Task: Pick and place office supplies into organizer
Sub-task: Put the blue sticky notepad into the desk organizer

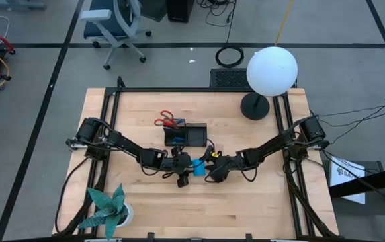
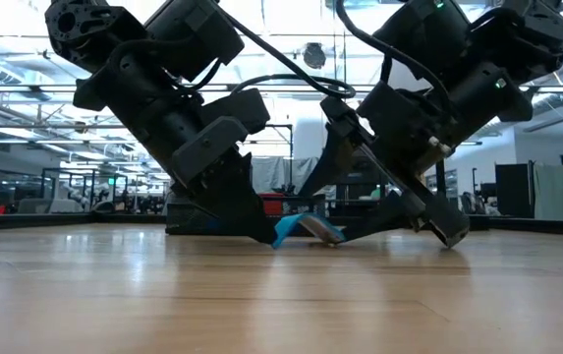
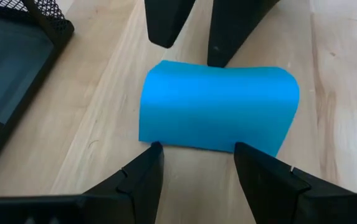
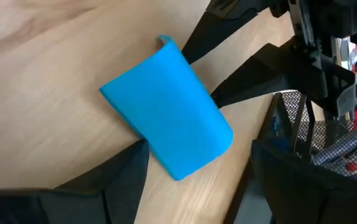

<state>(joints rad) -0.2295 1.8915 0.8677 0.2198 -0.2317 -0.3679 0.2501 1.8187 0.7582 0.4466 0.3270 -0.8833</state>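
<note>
I saw the bright blue notepad lying on the pale wood worktop, near its middle. It was smooth, and it curved up like a little hill. My left gripper had its jaws open, with the two dark tips down at one edge of the pad. I could not tell if they touched it. My right gripper came at the pad from the other side. Its jaws were open too, one on each side of the pad's end, and they held nothing. From down low, one edge of the pad was lifted off the wood between the two grippers.

Just past the pad stood the black organizer, a small box of wire mesh. Red-handled scissors stood in it. Farther back stood a lamp with a round white ball top.
</note>
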